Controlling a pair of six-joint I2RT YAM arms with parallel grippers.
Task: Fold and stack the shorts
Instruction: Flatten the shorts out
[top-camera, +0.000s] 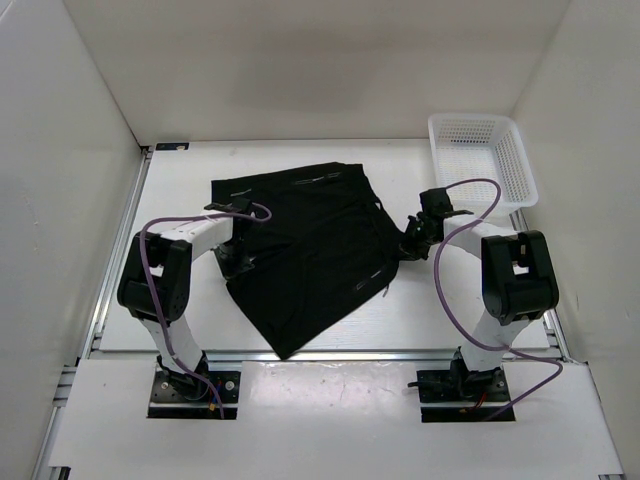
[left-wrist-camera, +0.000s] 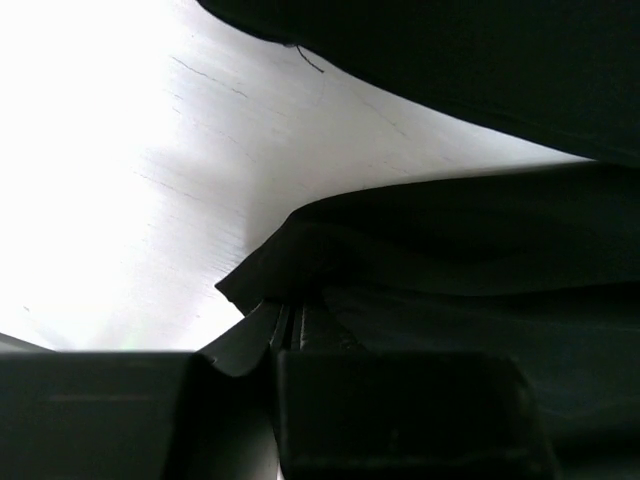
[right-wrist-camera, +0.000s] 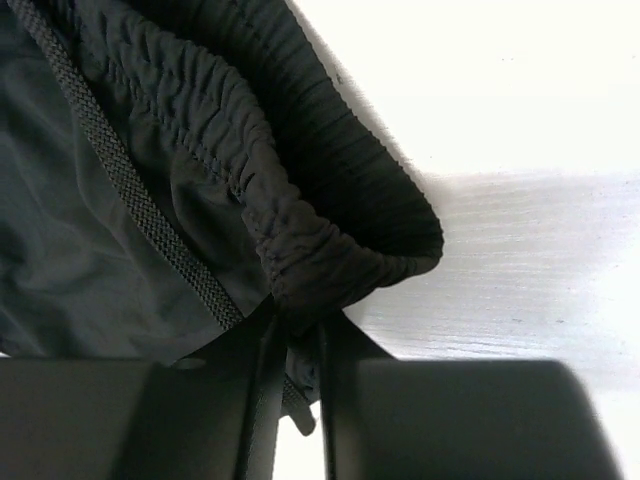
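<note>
The black shorts (top-camera: 305, 250) lie spread in the middle of the white table, one corner reaching the near edge. My left gripper (top-camera: 238, 262) is at their left edge, shut on a fold of the black fabric (left-wrist-camera: 330, 250). My right gripper (top-camera: 407, 247) is at their right edge, shut on the gathered elastic waistband (right-wrist-camera: 300, 250), with the braided drawstring (right-wrist-camera: 130, 190) running beside it. In both wrist views the jaws stand close together with cloth pinched between them.
A white plastic mesh basket (top-camera: 482, 158) stands at the back right corner. White walls enclose the table on three sides. Purple cables loop over both arms.
</note>
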